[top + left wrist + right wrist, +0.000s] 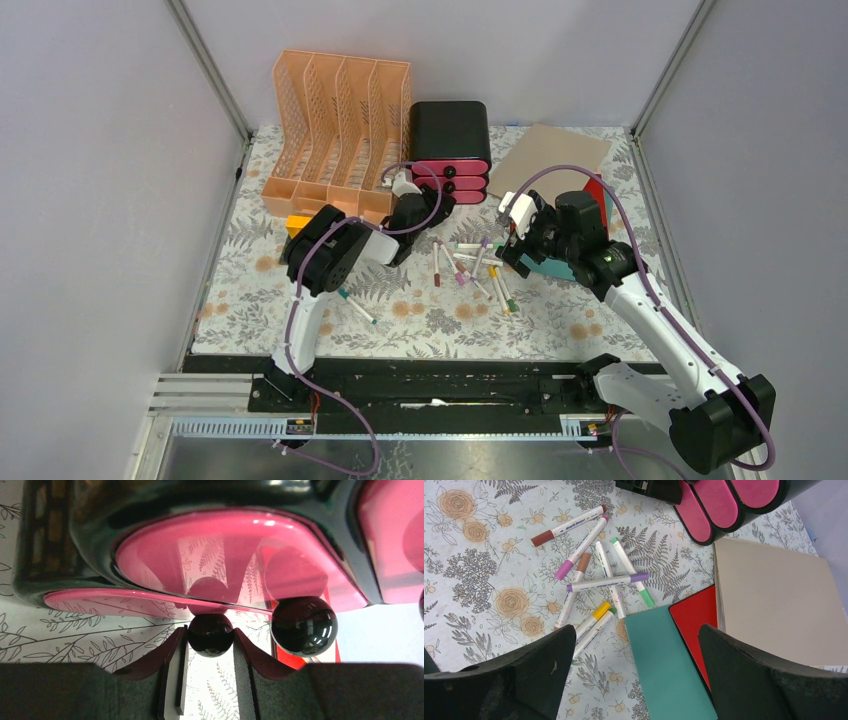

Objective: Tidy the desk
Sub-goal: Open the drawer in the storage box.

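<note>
The wrist view of the left gripper (210, 635) is mostly filled by the glossy black drawer box (90, 525), cut off at the top and right. Its fingers (170, 655) sit closed against both sides of a black knob (210, 629) on a pink drawer front (100, 602), with no gap showing. A second knob (304, 626) lies just to the right. The right gripper (636, 630) hangs with its jaws wide apart and nothing between them, above a teal folder (664, 670) whose near end runs out of view. A red folder (696, 615) lies on the teal folder, partly hidden beneath a tan folder (779, 605). Scattered markers (604, 582) overlap one another. The desk (250, 290) spans the metal frame, and its near-left cloth offers the most open room. The orange file rack (335, 110) stands at the back-left edge.
</note>
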You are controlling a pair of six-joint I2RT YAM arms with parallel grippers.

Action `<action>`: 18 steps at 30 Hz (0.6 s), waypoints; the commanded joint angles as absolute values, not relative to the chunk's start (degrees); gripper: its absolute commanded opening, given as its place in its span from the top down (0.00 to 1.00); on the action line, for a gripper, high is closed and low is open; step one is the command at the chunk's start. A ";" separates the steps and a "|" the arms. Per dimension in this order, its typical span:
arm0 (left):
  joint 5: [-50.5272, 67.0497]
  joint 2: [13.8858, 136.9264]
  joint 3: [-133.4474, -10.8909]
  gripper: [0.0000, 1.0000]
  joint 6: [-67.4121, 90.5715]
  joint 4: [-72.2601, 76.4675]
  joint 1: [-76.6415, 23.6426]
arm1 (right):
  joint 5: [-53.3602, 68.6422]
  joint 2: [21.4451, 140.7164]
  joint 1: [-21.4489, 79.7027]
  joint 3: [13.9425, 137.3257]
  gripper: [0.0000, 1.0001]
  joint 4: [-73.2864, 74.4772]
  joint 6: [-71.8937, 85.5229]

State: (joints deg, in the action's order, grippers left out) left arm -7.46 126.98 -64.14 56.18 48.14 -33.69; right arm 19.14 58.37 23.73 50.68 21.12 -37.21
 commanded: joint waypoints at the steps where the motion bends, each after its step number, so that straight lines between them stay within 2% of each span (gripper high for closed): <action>1: -7.76 128.19 -66.08 0.72 56.78 50.14 -33.13 | 19.70 58.29 23.46 50.65 0.00 19.80 -37.88; 7: -5.89 125.61 -61.82 0.93 57.10 52.86 -33.52 | 19.84 58.26 23.51 50.64 0.00 19.77 -37.88; 18: -9.48 114.44 -44.53 0.95 56.89 61.11 -39.04 | 20.28 58.25 23.43 50.54 0.00 19.79 -38.06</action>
State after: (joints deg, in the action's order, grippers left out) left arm -7.14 119.20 -48.34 57.10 55.81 -37.67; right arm 19.16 58.37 23.73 50.68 21.12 -37.28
